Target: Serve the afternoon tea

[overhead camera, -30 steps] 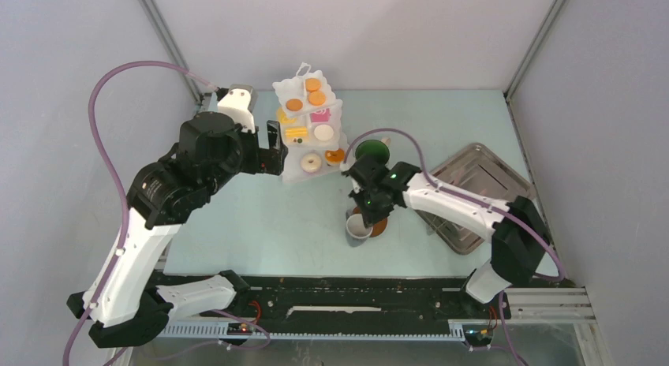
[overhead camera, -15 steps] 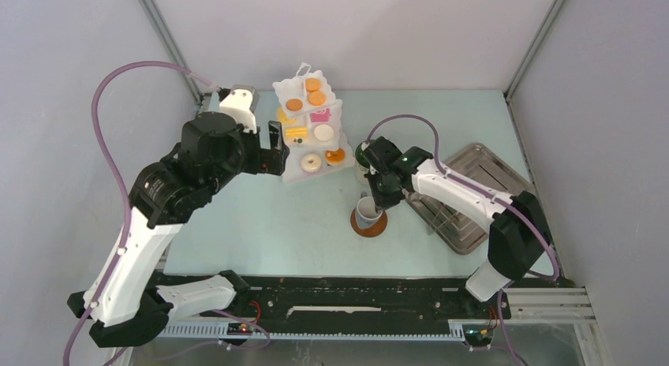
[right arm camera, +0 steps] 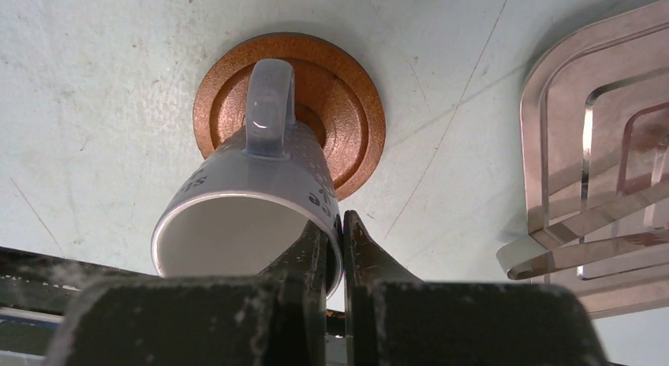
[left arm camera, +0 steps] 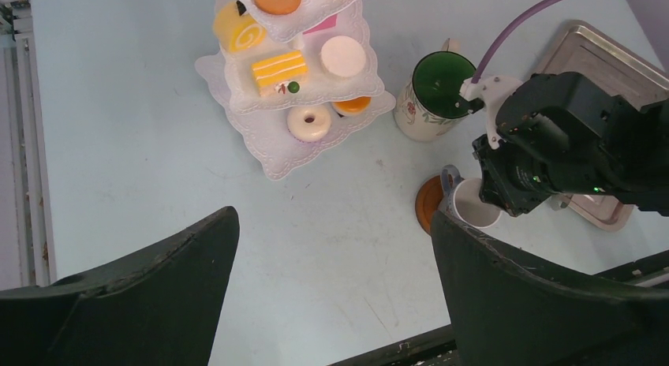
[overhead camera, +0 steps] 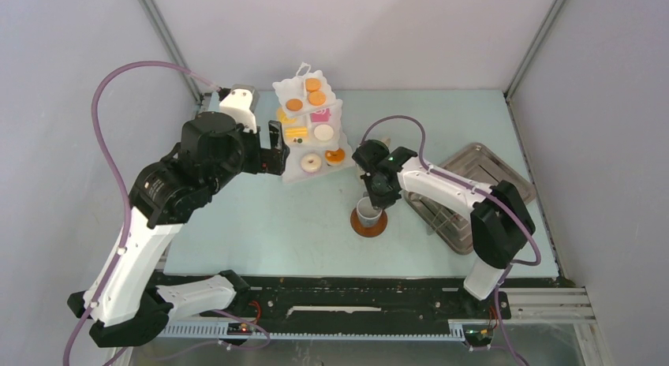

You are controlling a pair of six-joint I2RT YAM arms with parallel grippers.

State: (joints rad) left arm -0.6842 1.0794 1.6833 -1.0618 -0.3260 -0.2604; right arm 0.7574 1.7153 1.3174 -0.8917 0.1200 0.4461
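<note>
- Your right gripper [right arm camera: 339, 224] is clenched on the rim of the white cup [right arm camera: 244, 216], with one finger inside the mouth and the other outside the wall.
- The cup sits directly below and ahead of that gripper, over the brown saucer [right arm camera: 355, 121]. Its handle points away from the fingers, across the saucer's middle.
- From the wrist camera the cup looks tipped, mouth toward the gripper and base toward the saucer. The base is hidden by the cup's own body, so you cannot tell whether it is touching down or sitting flat.
- In the left wrist view more saucer shows on the handle side of the cup, so I judge it to be off-centre, toward the gripper's side.
- The coming move turns on that axis. Bring the cup upright and seated on the saucer before you let go, or it may rock off the edge.
- The left gripper [left arm camera: 331, 224] is released and holds nothing. It hangs over bare bench [left arm camera: 118, 145], near the three-tier stand [left arm camera: 268, 157] and well apart from the cup, so the right arm is the nearer one.
- The green-lined mug [left arm camera: 435, 86] stands just beyond the saucer, and the metal tray [right arm camera: 552, 82] lies beside it on the bench.
</note>
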